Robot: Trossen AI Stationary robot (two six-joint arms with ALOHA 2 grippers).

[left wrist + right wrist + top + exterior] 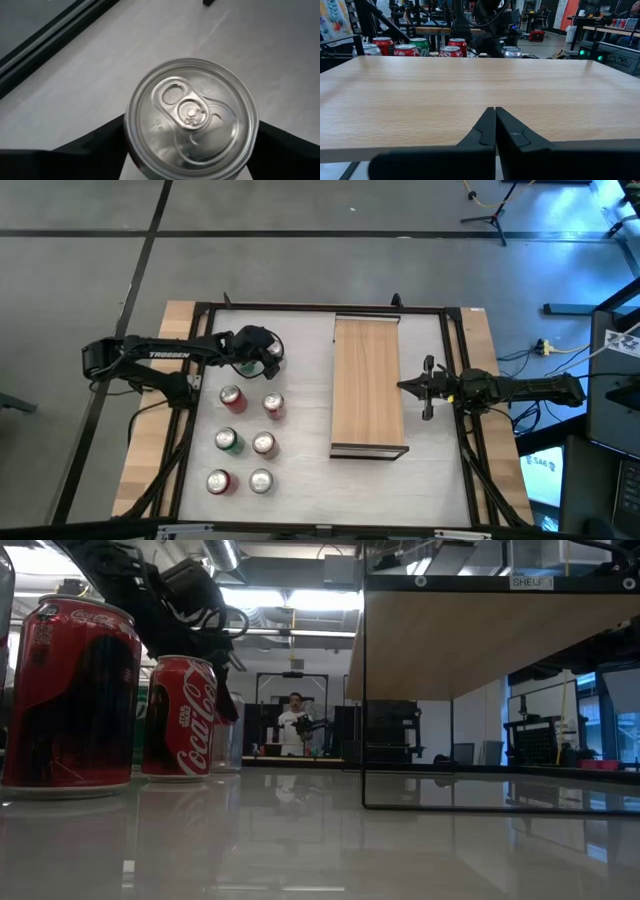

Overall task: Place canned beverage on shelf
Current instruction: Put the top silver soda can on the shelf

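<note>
At the far left of the table, the left hand hangs directly over an upright silver-topped can, its fingers apart on either side, not yet clamped. The empty shelf, long axis running front to back, lies to the can's right. The right hand, fingers together, waits beside the shelf.

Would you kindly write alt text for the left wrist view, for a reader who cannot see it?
A silver can top with its pull tab sits in the lower middle of the frame, seen from directly above, between the left end effector's two dark fingers. Around it lies the white tabletop.
</note>
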